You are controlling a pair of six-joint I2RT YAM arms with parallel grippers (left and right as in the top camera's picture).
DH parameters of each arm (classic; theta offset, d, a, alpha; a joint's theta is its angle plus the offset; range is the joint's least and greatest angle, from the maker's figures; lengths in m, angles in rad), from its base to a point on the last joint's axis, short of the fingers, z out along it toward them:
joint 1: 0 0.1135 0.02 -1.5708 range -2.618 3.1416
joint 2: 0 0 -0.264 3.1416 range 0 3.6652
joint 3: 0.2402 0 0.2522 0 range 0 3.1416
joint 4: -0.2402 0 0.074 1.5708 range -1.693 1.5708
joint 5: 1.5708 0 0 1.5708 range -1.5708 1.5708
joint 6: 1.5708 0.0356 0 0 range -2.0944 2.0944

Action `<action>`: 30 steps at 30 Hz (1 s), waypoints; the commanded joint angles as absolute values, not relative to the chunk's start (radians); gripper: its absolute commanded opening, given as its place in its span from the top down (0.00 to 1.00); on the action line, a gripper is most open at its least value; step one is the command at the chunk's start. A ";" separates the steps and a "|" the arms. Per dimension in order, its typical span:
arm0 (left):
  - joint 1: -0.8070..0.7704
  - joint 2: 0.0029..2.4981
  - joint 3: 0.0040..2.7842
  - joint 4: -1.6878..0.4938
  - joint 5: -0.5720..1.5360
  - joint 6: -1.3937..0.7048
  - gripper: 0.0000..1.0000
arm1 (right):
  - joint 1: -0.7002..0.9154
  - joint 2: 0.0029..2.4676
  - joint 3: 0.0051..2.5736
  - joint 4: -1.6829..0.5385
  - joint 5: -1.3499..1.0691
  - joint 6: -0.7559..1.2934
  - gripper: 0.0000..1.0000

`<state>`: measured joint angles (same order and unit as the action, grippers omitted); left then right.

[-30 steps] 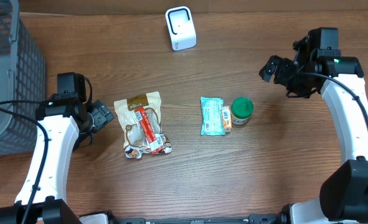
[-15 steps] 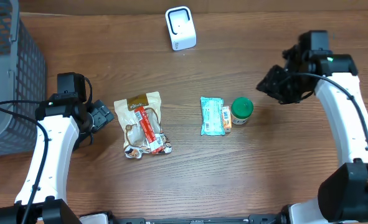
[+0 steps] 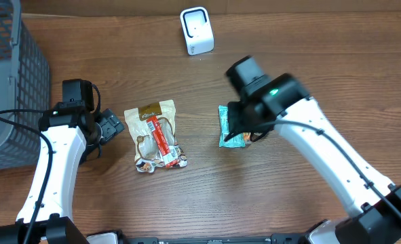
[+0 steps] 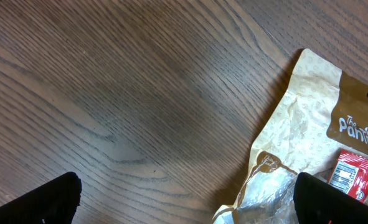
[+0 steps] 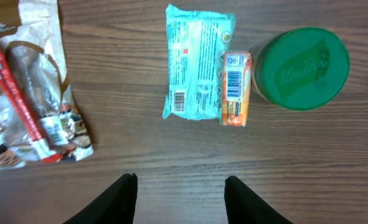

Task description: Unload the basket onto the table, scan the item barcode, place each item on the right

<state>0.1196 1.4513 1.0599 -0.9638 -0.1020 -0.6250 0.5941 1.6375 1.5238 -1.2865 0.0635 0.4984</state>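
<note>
Right wrist view: my right jaws stand apart, empty, over the wood-grain table. Just beyond lies the teal packet, barcode up, touching an orange pack. My left jaws gape wide. Farthest: white scanner, grey basket.

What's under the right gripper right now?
Its wrist camera shows a teal packet, a small orange packet and a green-lidded jar on the table. Overhead, the right arm hides the jar.

Dark wood-grain table; grey mesh basket at L edge.
</note>
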 commanded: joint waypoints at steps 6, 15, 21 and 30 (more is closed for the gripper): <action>0.121 1.451 1.055 -0.964 -0.115 -0.612 0.00 | 0.701 1.635 1.398 -1.216 0.263 0.652 0.53; 0.121 1.451 1.055 -0.964 -0.115 -0.613 0.00 | 0.704 1.642 1.264 -1.097 0.355 0.651 0.50; 0.121 1.451 1.055 -0.964 -0.115 -0.612 0.00 | 0.704 1.673 1.207 -1.016 0.357 0.627 0.51; 0.121 1.451 1.055 -0.964 -0.115 -0.612 0.00 | 0.704 1.759 1.192 -0.965 0.429 0.616 0.50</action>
<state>0.1196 1.4513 1.0599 -0.9642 -0.1020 -0.6250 0.7010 1.7348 1.2003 -0.9749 0.3763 0.6228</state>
